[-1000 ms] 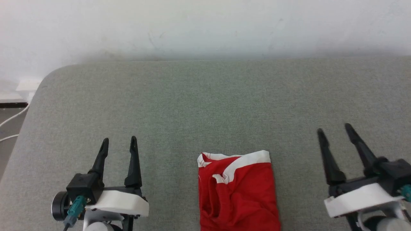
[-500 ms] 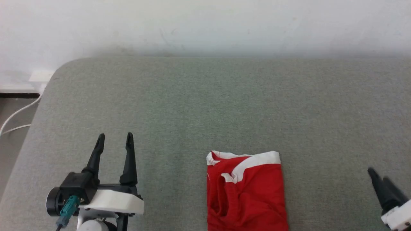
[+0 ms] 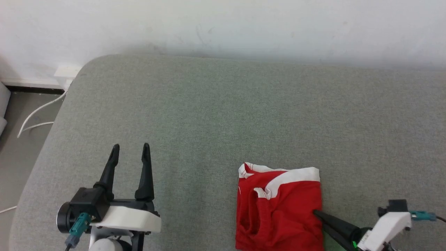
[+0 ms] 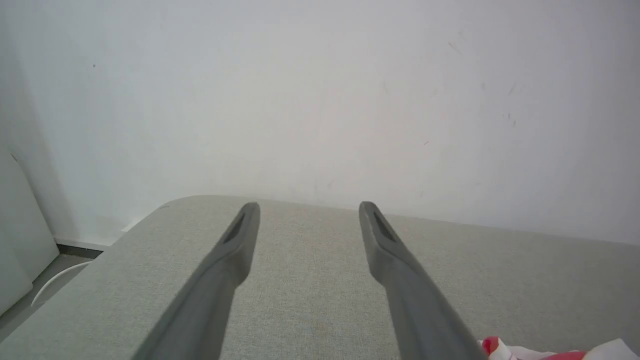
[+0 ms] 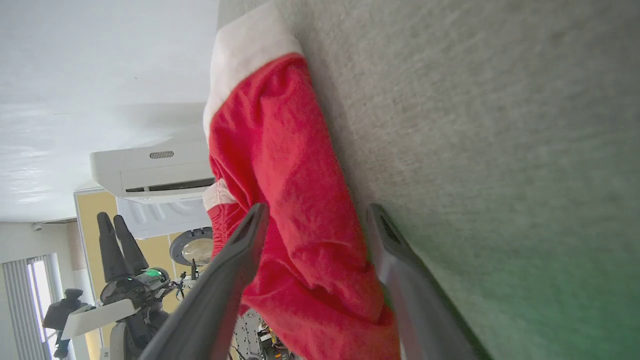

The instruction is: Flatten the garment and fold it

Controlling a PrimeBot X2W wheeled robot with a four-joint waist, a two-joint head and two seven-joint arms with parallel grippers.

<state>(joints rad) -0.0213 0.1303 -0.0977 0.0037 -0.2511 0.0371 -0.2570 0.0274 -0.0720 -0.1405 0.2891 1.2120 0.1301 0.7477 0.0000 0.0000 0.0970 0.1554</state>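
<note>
The red garment (image 3: 278,212) with white band trim lies crumpled and partly folded on the grey-green surface, low and right of centre in the head view. My right gripper (image 3: 318,219) comes in from the lower right, fingers pointing left at the garment's right edge. In the right wrist view that gripper (image 5: 317,207) is open and straddles the edge of the garment (image 5: 280,165), one finger over the cloth and one by the surface. My left gripper (image 3: 130,146) stands open at the lower left, apart from the garment, with nothing between its fingers (image 4: 235,250). A corner of the garment (image 4: 550,352) shows at the bottom right of the left wrist view.
The padded grey-green table (image 3: 223,115) reaches back to a white wall (image 3: 223,24). Its rounded left corner drops to the floor, where a white cable (image 3: 38,111) lies. The table's front edge is out of the head view.
The head camera has shifted. My right gripper dropped out at the lower right, turned sideways and came in to the garment's right edge. The left gripper has hardly moved.
</note>
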